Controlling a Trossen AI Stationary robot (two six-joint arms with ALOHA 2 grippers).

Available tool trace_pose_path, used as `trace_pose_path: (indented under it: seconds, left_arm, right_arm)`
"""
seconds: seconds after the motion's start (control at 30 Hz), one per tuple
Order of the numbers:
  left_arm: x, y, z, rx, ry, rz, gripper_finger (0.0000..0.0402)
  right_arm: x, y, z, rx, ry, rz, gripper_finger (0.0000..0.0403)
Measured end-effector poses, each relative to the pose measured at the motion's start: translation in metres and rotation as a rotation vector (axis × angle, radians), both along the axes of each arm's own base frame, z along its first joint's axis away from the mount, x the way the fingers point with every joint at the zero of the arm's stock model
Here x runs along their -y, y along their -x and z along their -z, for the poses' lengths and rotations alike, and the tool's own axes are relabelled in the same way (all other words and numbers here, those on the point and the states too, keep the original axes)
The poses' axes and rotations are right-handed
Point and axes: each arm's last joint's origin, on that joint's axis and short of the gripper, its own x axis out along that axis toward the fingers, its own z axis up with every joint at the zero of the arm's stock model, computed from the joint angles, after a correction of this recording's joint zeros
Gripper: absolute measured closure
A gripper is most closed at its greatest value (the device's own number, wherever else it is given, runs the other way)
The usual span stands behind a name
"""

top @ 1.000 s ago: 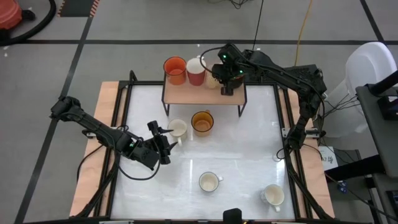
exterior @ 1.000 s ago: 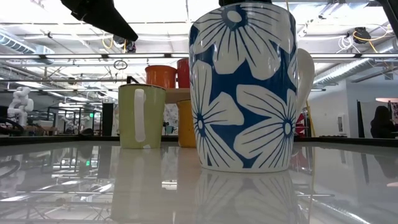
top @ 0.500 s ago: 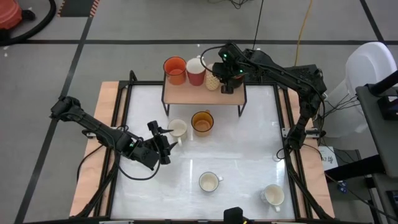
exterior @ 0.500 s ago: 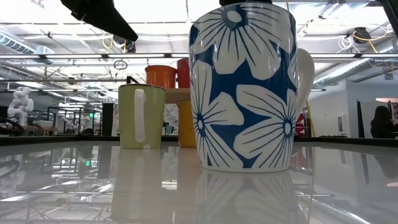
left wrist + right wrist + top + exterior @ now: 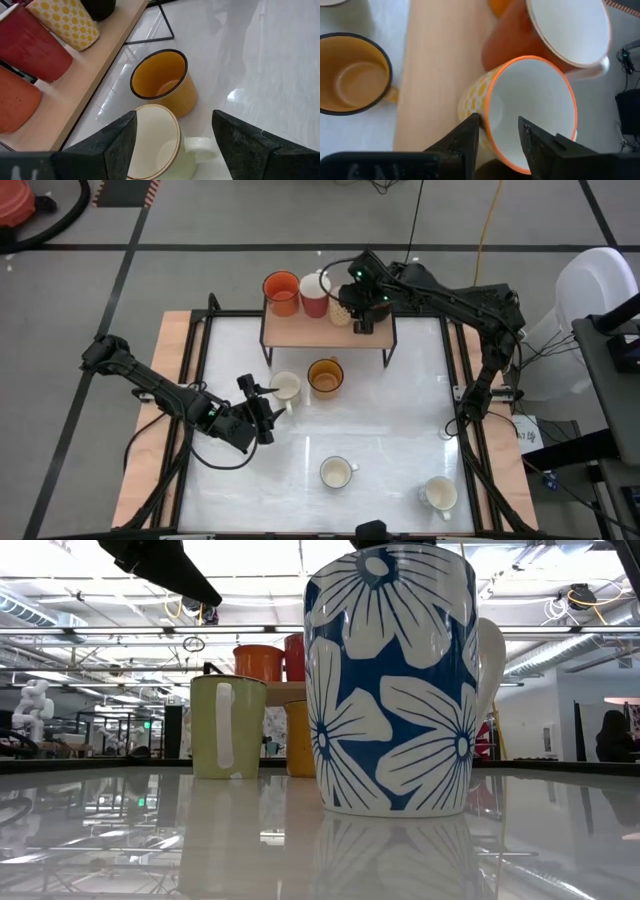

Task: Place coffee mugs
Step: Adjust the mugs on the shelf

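Right wrist view: right gripper (image 5: pixel 498 131) fingers straddle rim of yellow-patterned mug (image 5: pixel 520 107) on wooden shelf (image 5: pixel 437 60), far side of tabletop; whether gripping or parted, cannot tell. Left gripper (image 5: pixel 172 132), fingers wide, hangs over cream mug (image 5: pixel 157 145) beside amber mug (image 5: pixel 162 80).

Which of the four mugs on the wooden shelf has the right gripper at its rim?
The yellow-patterned mug with the orange rim, third in the row between the red mug and a dark mug; right gripper straddles its rim.

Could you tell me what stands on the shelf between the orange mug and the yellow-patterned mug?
The red mug stands between the orange mug and the yellow-patterned mug, seen in the high view.
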Motion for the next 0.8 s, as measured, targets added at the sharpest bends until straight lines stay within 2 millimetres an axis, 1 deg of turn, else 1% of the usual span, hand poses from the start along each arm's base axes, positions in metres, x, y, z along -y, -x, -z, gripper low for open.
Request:
trace_pose_path:
  seconds: [0.1, 0.23, 0.4, 0.5, 0.63, 0.7, 0.8]
  left_arm:
    - [0.000, 0.000, 0.000, 0.000, 0.000, 0.000, 0.0140]
    - [0.000, 0.000, 0.000, -0.003, 0.005, 0.006, 0.0140]
    - [0.000, 0.000, 0.000, -0.005, 0.008, 0.008, 0.0140]
    - [0.000, 0.000, 0.000, -0.007, 0.011, 0.009, 0.0140]
    - [0.001, 0.001, 0.001, -0.006, 0.016, 0.012, 0.0140]
    - [0.003, 0.001, 0.000, -0.003, 0.019, 0.017, 0.0140]
    - [0.005, 0.002, 0.000, 0.001, 0.024, 0.023, 0.0140]
  right_arm:
    - [-0.006, -0.003, 0.000, -0.007, 0.017, -0.007, 0.0273]
    - [-0.015, -0.009, -0.001, -0.041, 0.096, -0.004, 0.0270]
    - [-0.030, -0.012, -0.009, -0.015, 0.148, -0.016, 0.0270]
    - [-0.041, -0.010, -0.018, 0.027, 0.141, -0.021, 0.0270]
    - [-0.055, -0.011, -0.024, 0.082, 0.095, 0.010, 0.0270]
    - [-0.061, -0.013, -0.022, 0.098, 0.060, 0.027, 0.0270]
    - [-0.071, -0.017, -0.012, 0.094, -0.005, 0.000, 0.0272]
